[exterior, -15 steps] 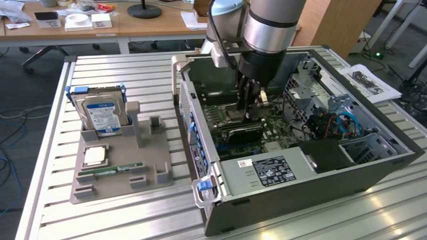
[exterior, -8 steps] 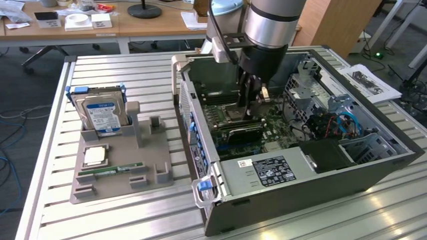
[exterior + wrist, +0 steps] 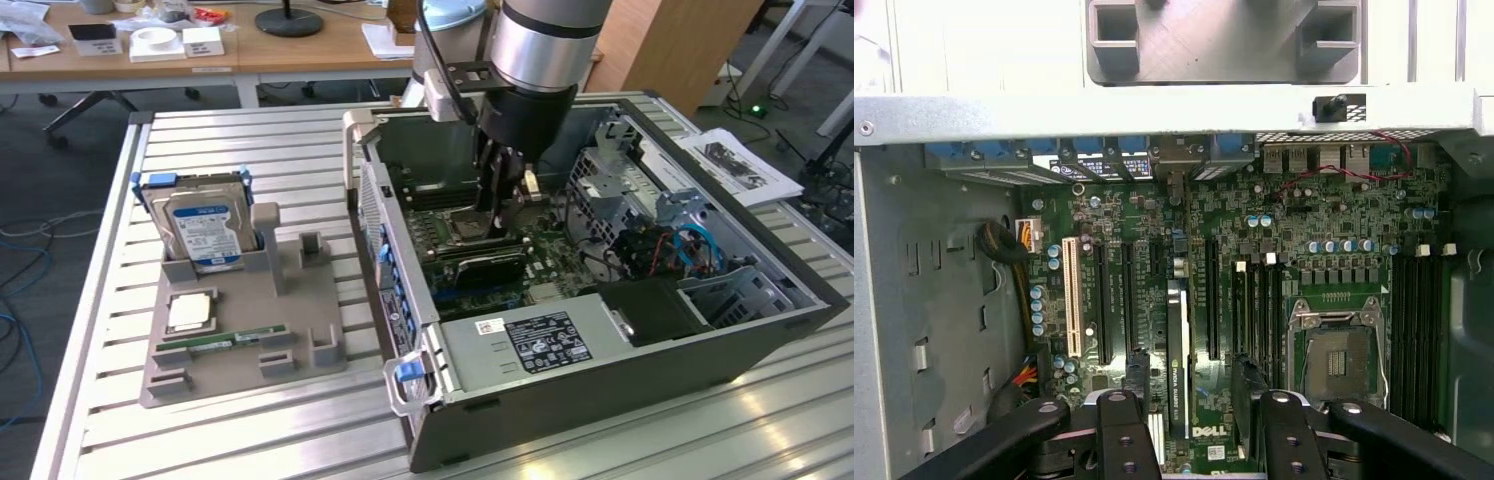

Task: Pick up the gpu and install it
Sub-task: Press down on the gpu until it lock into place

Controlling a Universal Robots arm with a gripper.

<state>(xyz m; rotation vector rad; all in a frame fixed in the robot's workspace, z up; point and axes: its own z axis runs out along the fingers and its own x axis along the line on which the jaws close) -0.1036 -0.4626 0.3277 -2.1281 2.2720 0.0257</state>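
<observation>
Outside the open dark-grey metal computer case (image 3: pixel 766 330), on the exterior view's left of it, a grey plastic parts fixture (image 3: pixel 240 362) carries a silver hard drive with a blue label (image 3: pixel 203 236) and a thin green memory stick (image 3: pixel 220 342). Neither is the part being worked on.

Inside the case, the robot arm's black two-fingered gripper (image 3: pixel 497 215) (image 3: pixel 1194 385) reaches down over the green motherboard (image 3: pixel 1154 215). The gpu (image 3: pixel 483 264) (image 3: pixel 1176 350), a flat green circuit card with a black cooler, stands on edge in a long black expansion slot near the middle of the case, beside the empty silver processor socket (image 3: pixel 1339 350). It looks seated or close to it, though the slot contact itself is hidden.

The dark fingers (image 3: pixel 1138 368) stand released, one on each side of the card with board visible in the gaps, so nothing is gripped.

By its look the card is light and stiff but fragile. Its flat faces and cooler block are the place to pinch it, squarely across its thickness, keeping off the gold contact edge and small components. Pushing it down tilted could bend the slot.
</observation>
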